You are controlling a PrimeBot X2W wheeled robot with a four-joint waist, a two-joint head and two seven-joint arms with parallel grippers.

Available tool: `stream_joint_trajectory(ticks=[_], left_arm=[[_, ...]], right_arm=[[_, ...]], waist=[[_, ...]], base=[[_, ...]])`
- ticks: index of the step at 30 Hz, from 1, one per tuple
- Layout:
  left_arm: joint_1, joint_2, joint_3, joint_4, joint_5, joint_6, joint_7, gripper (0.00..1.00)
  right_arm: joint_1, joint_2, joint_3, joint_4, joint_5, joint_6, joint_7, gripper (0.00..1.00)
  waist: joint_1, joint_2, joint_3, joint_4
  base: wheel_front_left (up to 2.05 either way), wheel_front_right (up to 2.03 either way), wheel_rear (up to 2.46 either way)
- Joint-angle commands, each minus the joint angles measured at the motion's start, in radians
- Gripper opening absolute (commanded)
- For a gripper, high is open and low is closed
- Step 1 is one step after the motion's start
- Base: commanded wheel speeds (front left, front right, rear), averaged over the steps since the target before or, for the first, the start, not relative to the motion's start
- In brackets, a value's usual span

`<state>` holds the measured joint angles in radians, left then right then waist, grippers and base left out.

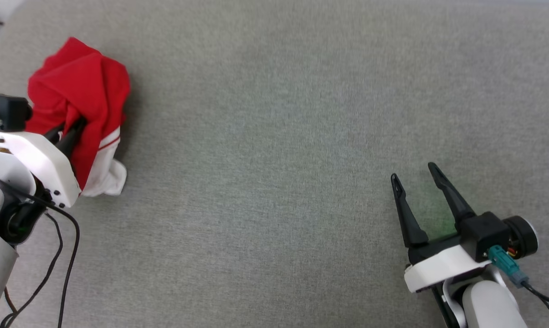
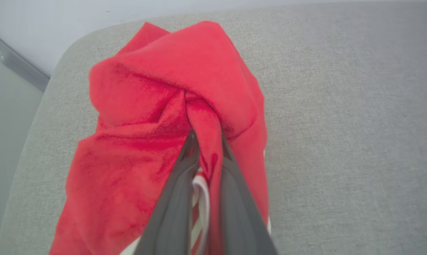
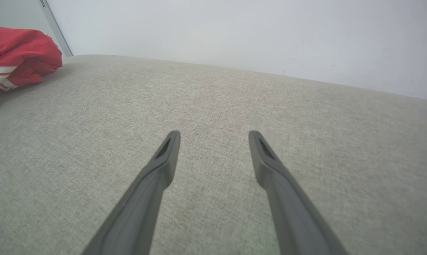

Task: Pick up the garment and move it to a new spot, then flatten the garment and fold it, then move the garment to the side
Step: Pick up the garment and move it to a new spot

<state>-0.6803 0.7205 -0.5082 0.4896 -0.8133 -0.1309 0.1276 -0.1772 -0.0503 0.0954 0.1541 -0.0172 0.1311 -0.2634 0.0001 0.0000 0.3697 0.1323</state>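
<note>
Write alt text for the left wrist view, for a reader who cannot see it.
The left gripper, closed, pinches a fold of the crumpled red garment. The garment lies bunched on a grey fabric surface, near its rounded corner.

No text, number, label or brand can be read; the bunched shirt (image 1: 80, 86) turns plain red cloth and a red-and-white striped edge to the cameras, with no print legible on it.
</note>
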Motion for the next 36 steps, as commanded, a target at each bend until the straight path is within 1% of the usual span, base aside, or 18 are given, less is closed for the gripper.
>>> stream_joint_trajectory(ticks=[1,5,8,11,15,19,23,28,31,34,36], left_arm=[[0.012,0.002,0.007,-0.008,-0.007,0.001,-0.017,0.0],[0.041,0.01,0.034,-0.054,-0.067,0.001,-0.065,0.0],[0.063,0.015,0.058,-0.102,-0.109,0.001,-0.081,0.0],[0.086,0.01,0.082,-0.161,-0.147,0.011,-0.082,0.0],[0.113,0.005,0.084,-0.262,-0.17,0.037,-0.063,0.0],[0.134,-0.022,0.059,-0.376,-0.174,0.081,-0.032,0.0],[0.145,-0.065,0.015,-0.461,-0.166,0.117,0.003,0.0],[0.146,-0.146,-0.053,-0.511,-0.151,0.151,0.028,0.0],[0.142,-0.199,-0.097,-0.494,-0.125,0.159,0.018,0.0],[0.146,-0.282,-0.141,-0.455,-0.12,0.163,-0.004,0.0],[0.137,-0.331,-0.172,-0.419,-0.097,0.164,-0.023,0.0]], right_arm=[[0.014,0.0,-0.001,0.004,0.006,-0.001,-0.002,1.0],[0.031,0.0,-0.002,0.022,0.018,-0.001,-0.002,1.0],[0.048,0.0,0.001,0.038,0.033,-0.001,-0.002,1.0],[0.061,0.0,0.006,0.051,0.046,-0.001,-0.002,1.0],[0.073,0.0,0.004,0.059,0.061,-0.001,-0.002,1.0],[0.075,0.0,-0.01,0.063,0.067,-0.001,-0.002,1.0],[0.073,0.0,-0.016,0.071,0.069,-0.001,-0.002,1.0],[0.062,0.0,-0.025,0.071,0.074,-0.001,-0.002,1.0],[0.05,0.001,-0.034,0.067,0.075,-0.001,-0.002,1.0],[0.042,0.0,-0.046,0.063,0.077,-0.001,-0.002,1.0],[0.036,0.001,-0.046,0.055,0.085,-0.001,-0.002,1.0]], waist=[[-0.0001,0.0,-0.039,0.007],[-0.0001,0.0,-0.109,0.014],[-0.0001,0.0,-0.161,0.019],[-0.0001,0.0,-0.207,0.02],[-0.0001,0.0,-0.254,0.011],[-0.0001,0.0,-0.283,-0.009],[-0.0001,0.0,-0.298,-0.042],[-0.0001,0.0,-0.298,-0.102],[-0.0001,0.0,-0.288,-0.15],[-0.0001,0.0,-0.274,-0.202],[-0.0001,0.0,-0.263,-0.233]], base=[[0.0,0.0,0.0],[0.0,0.0,0.0],[0.0,0.0,0.0],[0.0,0.0,0.0],[0.0,0.0,0.0],[0.0,0.0,0.0],[0.0,0.0,0.0],[0.0,0.0,0.0],[0.0,0.0,0.0],[0.0,0.0,0.0],[0.0,0.0,0.0]])
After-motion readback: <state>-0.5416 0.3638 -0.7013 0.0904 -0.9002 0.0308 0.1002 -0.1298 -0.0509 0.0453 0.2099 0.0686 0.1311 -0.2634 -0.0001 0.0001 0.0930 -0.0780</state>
